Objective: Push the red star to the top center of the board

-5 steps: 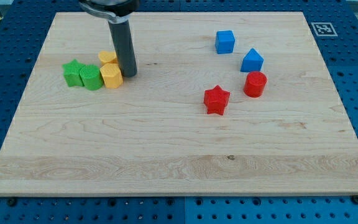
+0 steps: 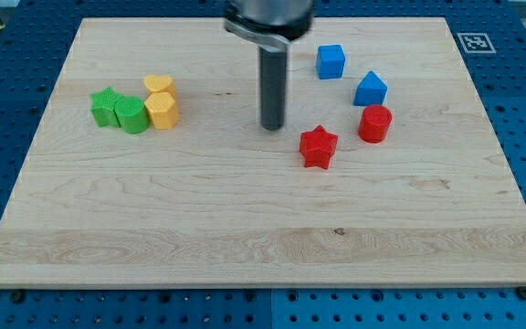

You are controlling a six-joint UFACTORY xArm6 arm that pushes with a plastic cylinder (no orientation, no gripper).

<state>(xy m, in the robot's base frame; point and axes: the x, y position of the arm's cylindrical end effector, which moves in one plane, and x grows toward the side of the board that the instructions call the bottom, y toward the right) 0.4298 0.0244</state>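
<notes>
My tip point(image 2: 272, 126) rests on the board point(image 2: 245, 228), just to the upper left of the red star point(image 2: 319, 147) and not touching it. My end effector is a bare rod, so it holds nothing and has no width to set.

The star sits right of the board's middle and must go toward the view's top centre. I judge I should bring the tip round to the star's lower right side, then push up and slightly left in a steady line through its middle, so it does not spin off a point.

The wood looks smooth and flat. The path upward is open only to the left of the blue cube point(image 2: 331, 61), which sits almost straight above the star: the blue block point(image 2: 370, 90) and red cylinder point(image 2: 374, 123) lie to the right, the green and yellow blocks well to the left.
</notes>
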